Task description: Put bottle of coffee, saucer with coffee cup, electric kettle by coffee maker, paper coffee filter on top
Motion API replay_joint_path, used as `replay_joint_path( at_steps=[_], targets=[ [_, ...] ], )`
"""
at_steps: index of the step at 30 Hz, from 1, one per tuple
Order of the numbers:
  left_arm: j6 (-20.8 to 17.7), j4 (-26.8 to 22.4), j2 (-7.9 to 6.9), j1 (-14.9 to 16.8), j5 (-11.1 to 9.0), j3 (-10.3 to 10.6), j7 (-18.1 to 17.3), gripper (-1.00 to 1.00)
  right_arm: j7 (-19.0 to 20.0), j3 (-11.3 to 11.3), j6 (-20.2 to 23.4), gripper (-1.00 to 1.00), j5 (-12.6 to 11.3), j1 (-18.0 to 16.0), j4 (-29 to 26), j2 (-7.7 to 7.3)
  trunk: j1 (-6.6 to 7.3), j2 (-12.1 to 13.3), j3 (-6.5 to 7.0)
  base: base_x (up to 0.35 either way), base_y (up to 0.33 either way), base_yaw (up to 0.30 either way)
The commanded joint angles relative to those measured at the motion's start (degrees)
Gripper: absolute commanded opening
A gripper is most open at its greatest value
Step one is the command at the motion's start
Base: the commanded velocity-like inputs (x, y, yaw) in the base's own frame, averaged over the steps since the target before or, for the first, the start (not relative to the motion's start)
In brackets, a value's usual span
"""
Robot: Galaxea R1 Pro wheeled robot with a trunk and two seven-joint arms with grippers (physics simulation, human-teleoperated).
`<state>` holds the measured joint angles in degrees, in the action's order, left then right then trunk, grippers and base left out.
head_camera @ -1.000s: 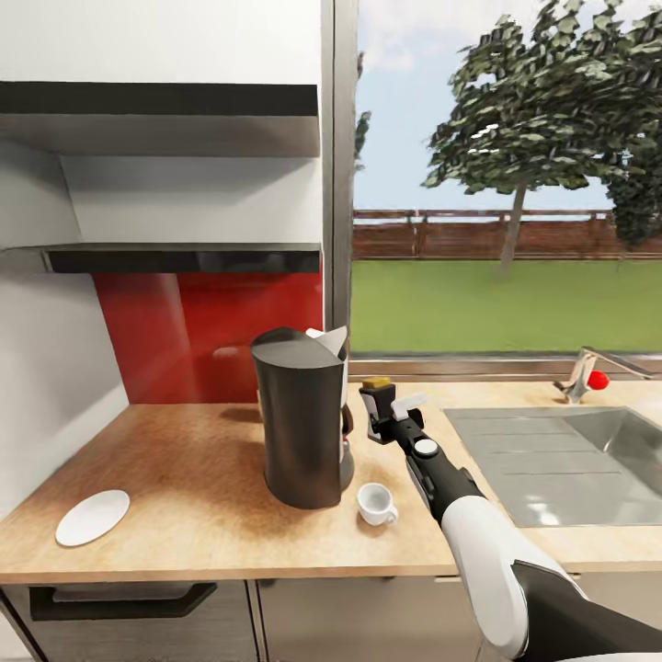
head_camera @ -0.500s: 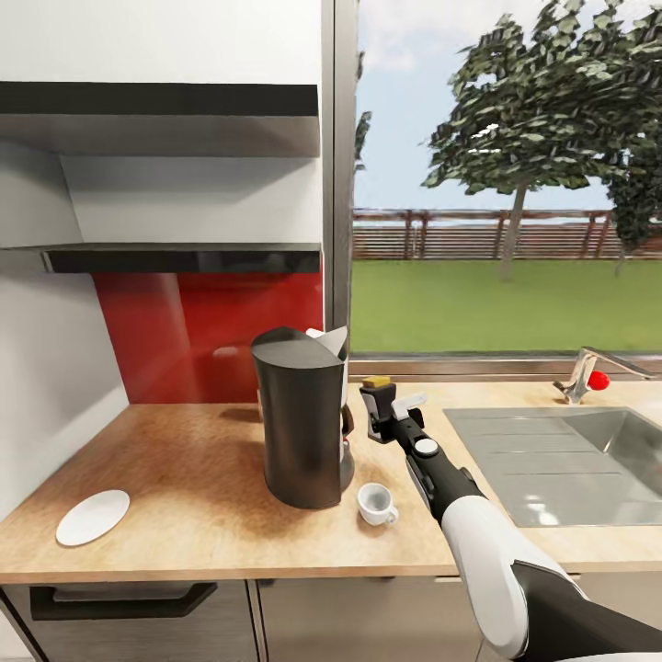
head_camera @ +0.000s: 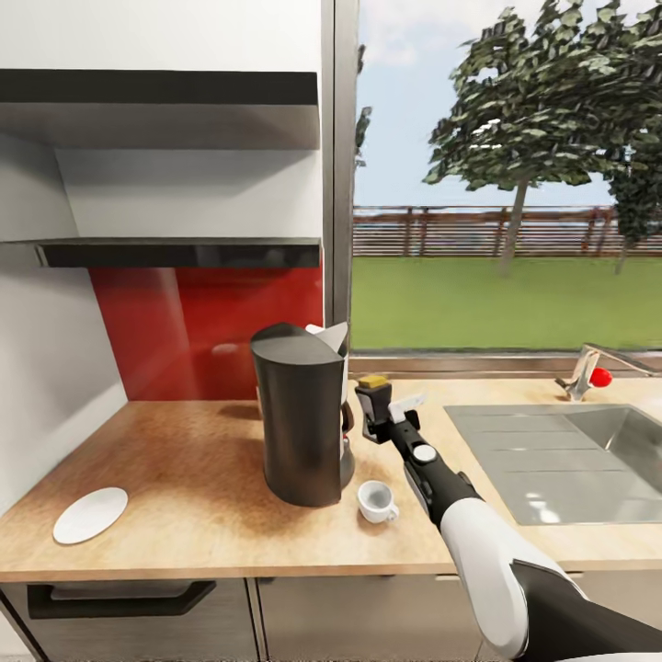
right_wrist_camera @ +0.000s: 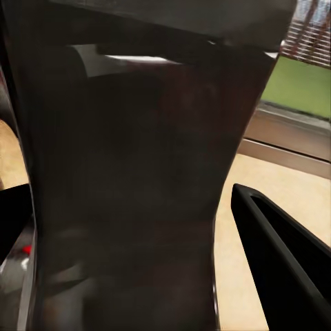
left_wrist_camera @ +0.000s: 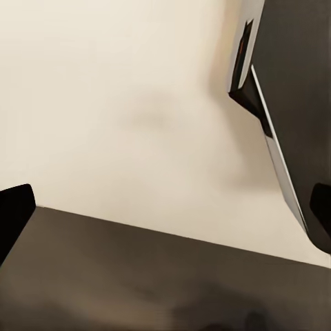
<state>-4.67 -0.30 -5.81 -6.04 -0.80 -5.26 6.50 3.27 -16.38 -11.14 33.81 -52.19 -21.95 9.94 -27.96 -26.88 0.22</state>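
Observation:
The dark coffee maker (head_camera: 299, 423) stands on the countertop (head_camera: 184, 460) with the white paper coffee filter (head_camera: 331, 338) on top of it. Just to its right, my right gripper (head_camera: 382, 411) is shut on the dark, waisted bottle of coffee (head_camera: 372, 381) (right_wrist_camera: 131, 193), low at the worktop; I cannot tell if it touches. The coffee cup (head_camera: 375, 501) sits in front of the machine. The saucer (head_camera: 90, 515) lies far left by the front edge. The black kitchen shelf (head_camera: 179, 253) hangs bare. My left gripper (left_wrist_camera: 165, 221) is open with nothing between its fingers. The electric kettle is out of view.
A grey inset sink (head_camera: 561, 460) with a tap (head_camera: 588, 368) lies right of my right arm. A red backsplash (head_camera: 202, 331) and a window close the back. Bare worktop stretches between the saucer and the coffee maker.
The head camera has tipped slightly. My right gripper has edged a little toward the coffee maker with the bottle. The cup and saucer have stayed put.

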Motion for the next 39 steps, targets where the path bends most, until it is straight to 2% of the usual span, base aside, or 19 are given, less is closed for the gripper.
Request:
replay_joint_path(
  at_steps=[1, 9, 18, 39],
  targets=[
    [-0.17, -0.06, 0.01, -0.02, -0.08, -0.44, 0.09, 1.00, 0.34, -0.51, -0.37, -1.00, 0.30, -0.02, 0.08, 0.05, -0.24, -0.45, -0.28, 0.000, 0.000, 0.000],
    [-0.21, -0.06, 0.00, -0.02, -0.08, -0.36, 0.13, 1.00, 0.34, -0.65, -0.64, -1.00, 0.30, -0.02, 0.02, 0.05, -2.00, -3.66, -2.44, 0.000, 0.000, 0.000],
    [-1.41, -0.06, 0.18, -0.02, -0.01, -0.42, 0.16, 1.00, 0.27, -0.67, -0.64, -1.00, 0.30, -0.02, -0.15, 0.05, -2.00, -3.66, -3.25, 0.007, 0.000, 0.000],
    [-2.51, -0.06, 0.11, -0.02, -0.07, -0.49, 0.19, 1.00, 0.35, -0.67, -0.64, -1.00, 0.30, -0.02, -0.15, 0.05, -2.00, -3.66, -3.40, 0.099, -0.016, 0.000]
  ],
)
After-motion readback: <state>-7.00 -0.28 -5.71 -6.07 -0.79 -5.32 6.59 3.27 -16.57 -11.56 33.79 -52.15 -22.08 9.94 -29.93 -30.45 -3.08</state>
